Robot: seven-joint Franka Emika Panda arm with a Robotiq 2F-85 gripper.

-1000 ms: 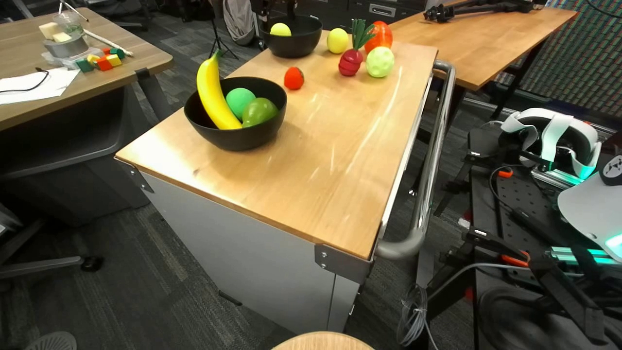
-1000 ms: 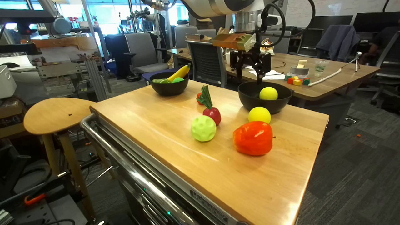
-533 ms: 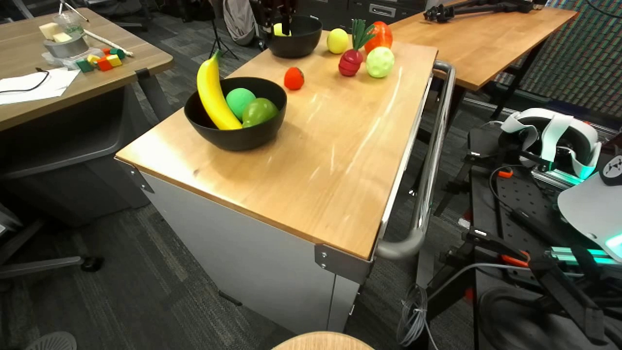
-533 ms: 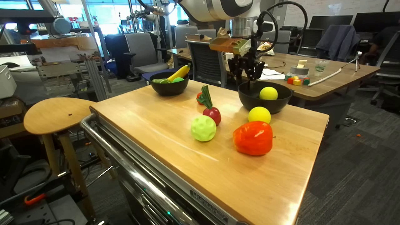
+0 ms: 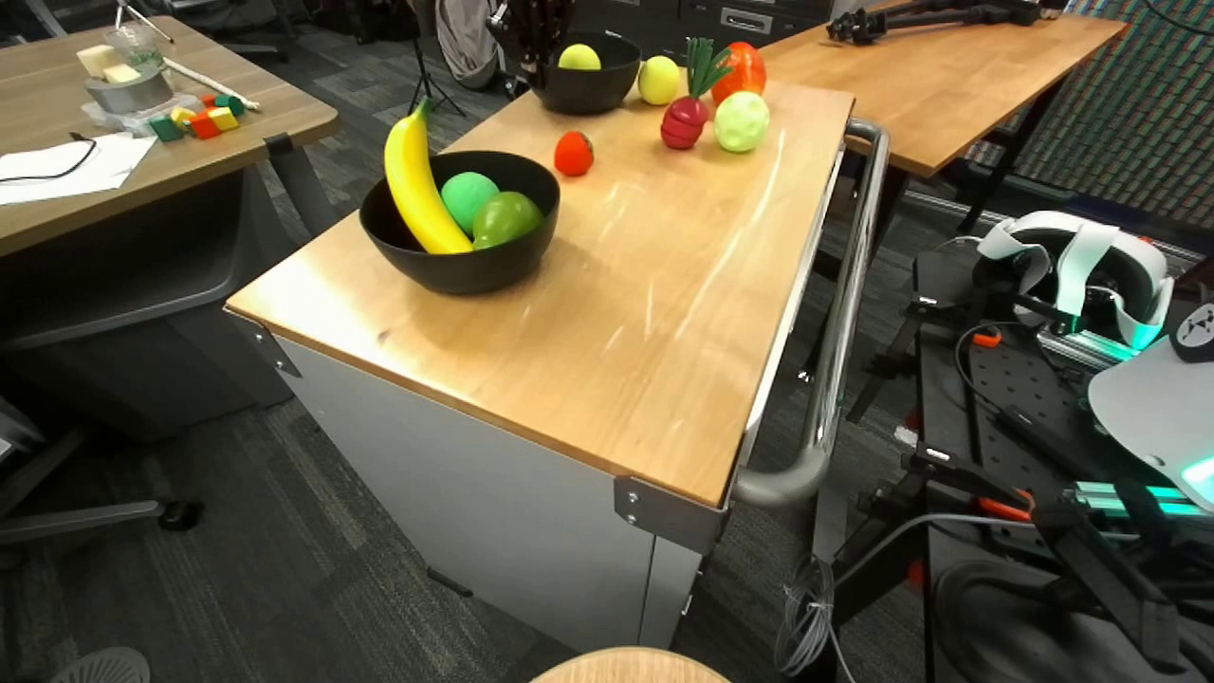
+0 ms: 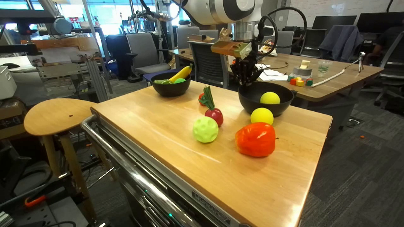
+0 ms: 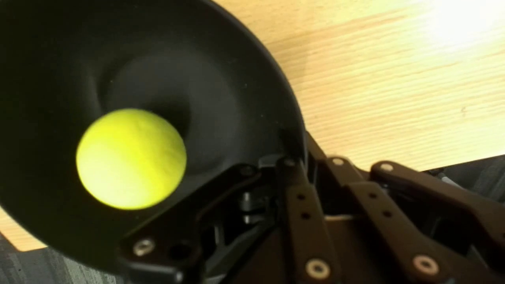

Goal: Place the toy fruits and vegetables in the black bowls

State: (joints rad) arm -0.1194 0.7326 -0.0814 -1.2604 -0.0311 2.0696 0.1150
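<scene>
Our gripper (image 7: 303, 159) looks clamped on the black bowl (image 7: 252, 90), fingers astride its rim. Inside, clear of them, sits a yellow ball (image 7: 131, 159); a second yellow ball (image 6: 262, 115) lies just outside, opposite the gripper — we could easily nudge it.

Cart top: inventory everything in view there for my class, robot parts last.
banana bowl: one, black, toward one end
banana: one, yellow, inside it
green ball: one, green, same bowl
green fruit: one, green, same bowl
second bowl: one, black, opposite end
yellow balls: two, yellow, in and beside it
bell pepper: one, orange-red, near loose yellow ball
tomato: one, red, between bowls
radish: one, red and green, near tomato
dimpled ball: one, pale green, beside radish
end effector: one, black, at second bowl's rim
arm: one, white, above it
</scene>
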